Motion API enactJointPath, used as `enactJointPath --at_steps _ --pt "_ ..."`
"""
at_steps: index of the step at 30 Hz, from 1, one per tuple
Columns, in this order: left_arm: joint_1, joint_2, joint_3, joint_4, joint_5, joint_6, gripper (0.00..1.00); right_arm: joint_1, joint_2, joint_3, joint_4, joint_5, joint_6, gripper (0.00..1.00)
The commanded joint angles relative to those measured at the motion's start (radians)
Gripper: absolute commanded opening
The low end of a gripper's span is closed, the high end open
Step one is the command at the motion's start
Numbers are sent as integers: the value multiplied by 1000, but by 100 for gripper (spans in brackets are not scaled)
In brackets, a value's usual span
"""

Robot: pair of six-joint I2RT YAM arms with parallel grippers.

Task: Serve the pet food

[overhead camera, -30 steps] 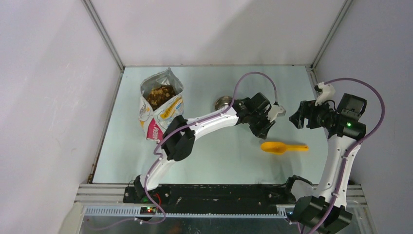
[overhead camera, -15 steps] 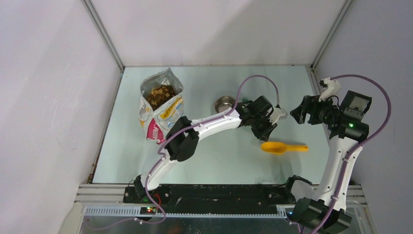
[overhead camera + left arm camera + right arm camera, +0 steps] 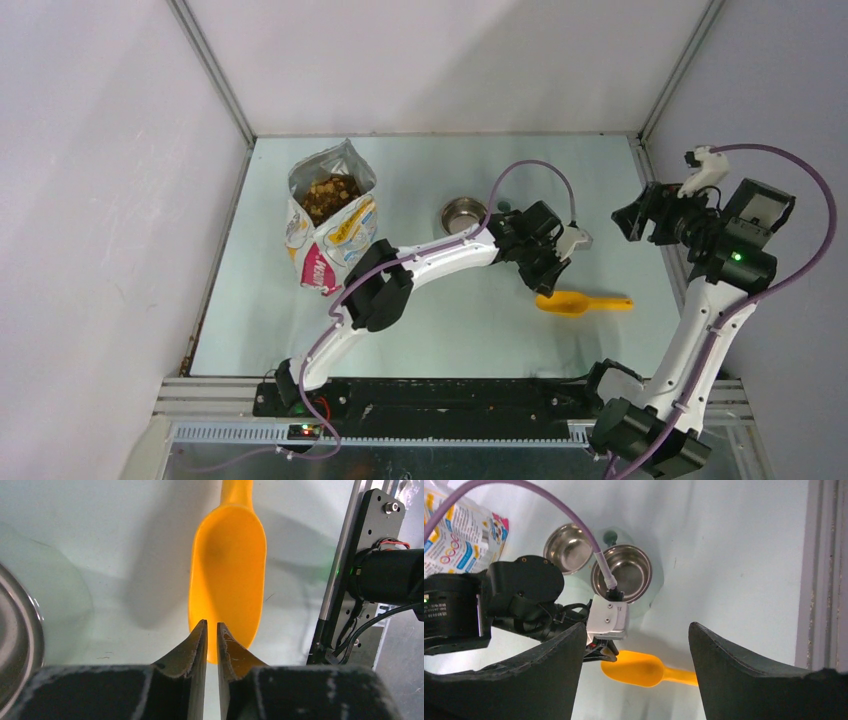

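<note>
Left gripper (image 3: 211, 626), jaws nearly closed, sits at the yellow scoop's (image 3: 227, 575) rim, centre frame, seemingly to lift it; grip unconfirmed. Right gripper (image 3: 627, 215) hangs open, upper right.

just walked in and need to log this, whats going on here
The left arm reaches across the table, with the left gripper at the front lip of the yellow scoop, which lies flat. Its jaws are nearly closed; whether they pinch the lip is unclear. The right gripper hangs open and empty off to the right. The pet food sits in the open bag, and the steel bowls look empty.
</note>
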Motion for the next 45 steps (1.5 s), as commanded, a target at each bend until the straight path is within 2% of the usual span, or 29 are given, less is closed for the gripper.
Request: enactJointPath --at_steps 1,8,13,19,25,31,39,45 --pt "1 -2 11 30 43 -23 18 -56 -8 45 15 -57 47 77" --pt "-6 3 7 31 42 -41 21 -111 5 65 41 -143 125 77" --pt "12 5 -32 54 9 -49 28 -159 19 70 69 -189 192 76" --pt "32 22 -32 70 23 -39 29 -201 47 68 84 -219 234 76" --pt "42 12 -27 56 21 -9 28 -213 49 50 93 -213 239 75" --pt "43 -103 -127 129 11 1 34 -215 39 34 86 -210 222 75" --pt "41 -114 -116 130 27 -19 39 -215 47 18 -6 -137 119 75" --pt "37 -113 -146 166 19 -100 55 -216 96 7 -108 -42 83 73"
